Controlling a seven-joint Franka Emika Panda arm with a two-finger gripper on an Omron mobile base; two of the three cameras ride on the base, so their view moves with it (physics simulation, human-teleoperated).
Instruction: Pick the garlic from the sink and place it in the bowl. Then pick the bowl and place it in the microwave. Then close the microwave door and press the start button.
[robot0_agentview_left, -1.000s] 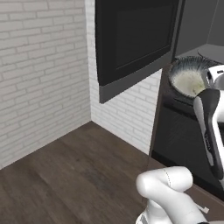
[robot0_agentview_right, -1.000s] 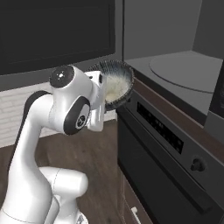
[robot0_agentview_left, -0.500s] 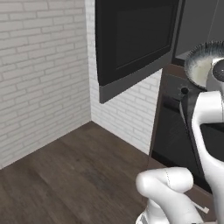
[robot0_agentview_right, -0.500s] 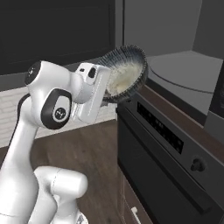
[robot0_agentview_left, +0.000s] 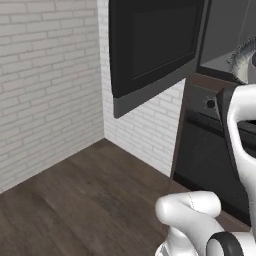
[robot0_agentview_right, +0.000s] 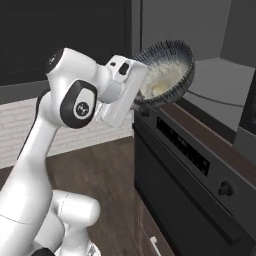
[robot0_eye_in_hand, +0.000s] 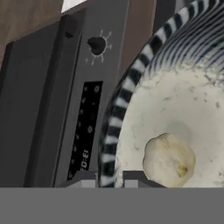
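Note:
My gripper (robot0_agentview_right: 138, 100) is shut on the near rim of the bowl (robot0_agentview_right: 167, 67), a deep dark speckled bowl with a whitish inside. I hold it tilted in the air, just in front of the microwave (robot0_agentview_right: 220, 92) opening and above the oven's control panel. In the hand view the fingertips (robot0_eye_in_hand: 135, 177) pinch the striped rim of the bowl (robot0_eye_in_hand: 175, 100), and the pale cream garlic (robot0_eye_in_hand: 169, 159) lies inside it near the fingers. The microwave door (robot0_agentview_left: 152, 47) stands swung open to the left. At the right edge of the left base view the bowl (robot0_agentview_left: 244, 60) peeks past my arm.
A black oven (robot0_agentview_right: 185, 200) with a knob (robot0_eye_in_hand: 97, 44) and display strip sits directly under the microwave. The grey turntable plate (robot0_agentview_right: 227, 97) lies inside the cavity. A white brick wall (robot0_agentview_left: 50, 85) and dark wood floor (robot0_agentview_left: 90, 200) are on the left.
The arm has swung the bowl a little further up and to the right, from just above the oven top toward the microwave opening. The grip on the rim is unchanged.

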